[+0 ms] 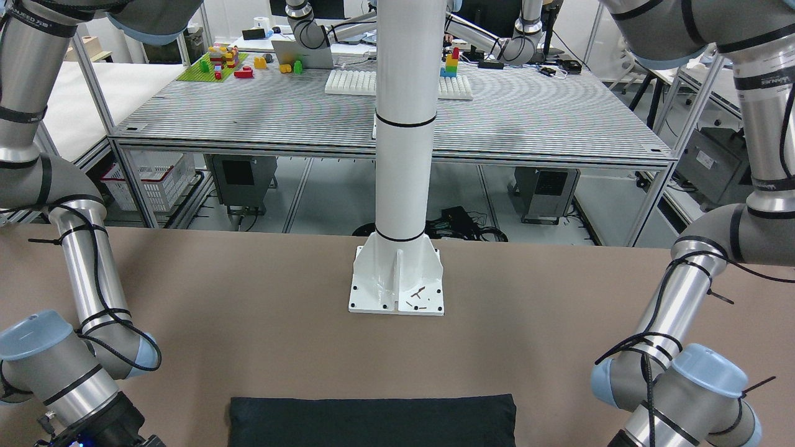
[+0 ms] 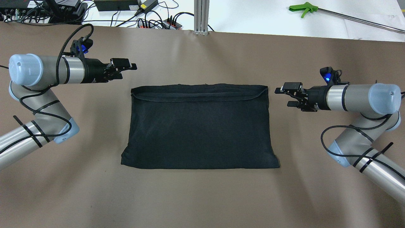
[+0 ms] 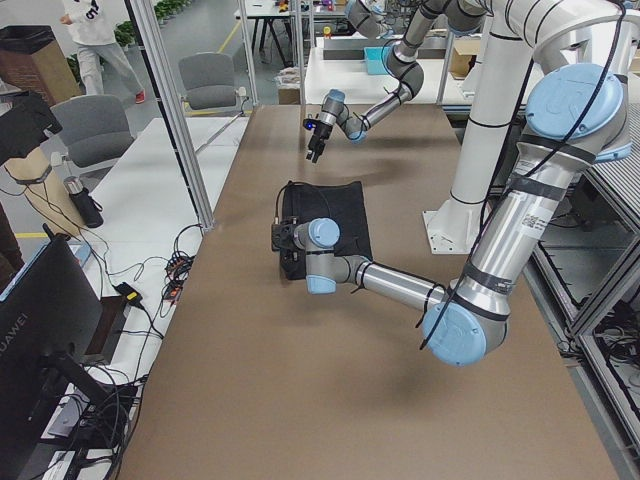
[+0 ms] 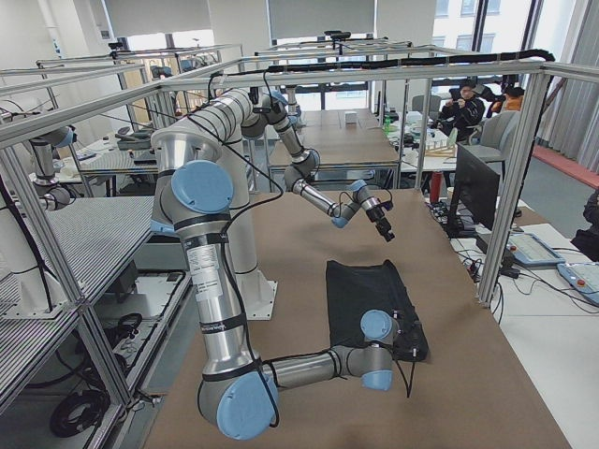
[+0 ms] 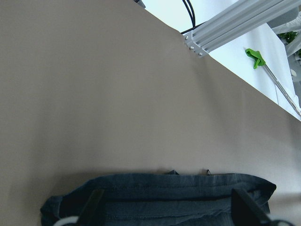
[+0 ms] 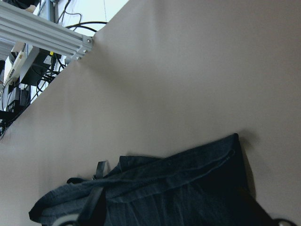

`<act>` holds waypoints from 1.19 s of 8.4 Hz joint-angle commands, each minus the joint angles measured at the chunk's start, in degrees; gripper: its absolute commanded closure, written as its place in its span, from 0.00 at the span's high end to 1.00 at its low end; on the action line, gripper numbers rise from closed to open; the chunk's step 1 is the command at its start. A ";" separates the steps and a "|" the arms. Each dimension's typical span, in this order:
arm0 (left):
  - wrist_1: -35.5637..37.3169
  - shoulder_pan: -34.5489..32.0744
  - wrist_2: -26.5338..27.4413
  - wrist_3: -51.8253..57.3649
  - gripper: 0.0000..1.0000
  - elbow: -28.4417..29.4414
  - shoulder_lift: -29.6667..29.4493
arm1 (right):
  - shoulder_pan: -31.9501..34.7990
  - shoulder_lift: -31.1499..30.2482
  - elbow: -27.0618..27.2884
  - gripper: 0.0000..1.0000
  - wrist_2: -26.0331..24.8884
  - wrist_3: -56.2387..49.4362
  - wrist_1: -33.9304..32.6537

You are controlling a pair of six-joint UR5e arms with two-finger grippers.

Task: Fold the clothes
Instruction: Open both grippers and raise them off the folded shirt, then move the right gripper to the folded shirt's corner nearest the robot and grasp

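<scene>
The black clothes lie flat on the brown table as a wide rectangle, with a narrow hem band along the far edge. They show at the bottom of the front view as the clothes. My left gripper hovers open just outside the far left corner and holds nothing. My right gripper hovers open just off the far right corner, also empty. Each wrist view looks down on the far hem of the clothes between widely spread fingers.
The white pillar's base plate is bolted to the table on the robot's side of the cloth. An aluminium post, cables and power strips line the far table edge. A green-handled tool lies beyond it.
</scene>
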 commanded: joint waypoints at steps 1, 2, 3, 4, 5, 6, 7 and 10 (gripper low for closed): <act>2.23 -2.14 -0.67 0.95 0.94 -0.09 -1.13 | -5.07 -6.95 12.93 0.94 5.54 0.52 -12.24; 3.11 -2.23 -0.58 1.40 0.94 -0.09 -1.75 | -7.01 -8.63 15.50 0.94 5.28 0.78 -14.63; 3.38 -2.23 -0.23 1.40 0.94 -0.09 -2.27 | -8.59 -10.31 15.88 0.94 4.75 0.78 -14.83; 3.38 -2.23 -0.14 1.40 0.94 -0.09 -2.37 | -10.09 -11.10 15.71 0.94 4.22 0.78 -14.83; 3.38 -2.14 -0.05 1.49 0.94 -0.09 -2.37 | -11.23 -11.37 15.36 0.94 3.00 0.70 -14.83; 3.38 -2.14 -0.05 1.49 0.94 -0.09 -2.37 | -12.38 -11.46 15.09 0.94 1.60 0.70 -14.83; 3.38 -2.14 -0.05 1.49 0.94 -0.09 -2.37 | -13.87 -11.38 14.65 0.94 0.28 0.70 -14.92; 3.38 -2.14 0.04 1.84 0.94 0.17 -2.37 | -18.45 -11.20 13.16 0.94 -4.83 0.34 -14.83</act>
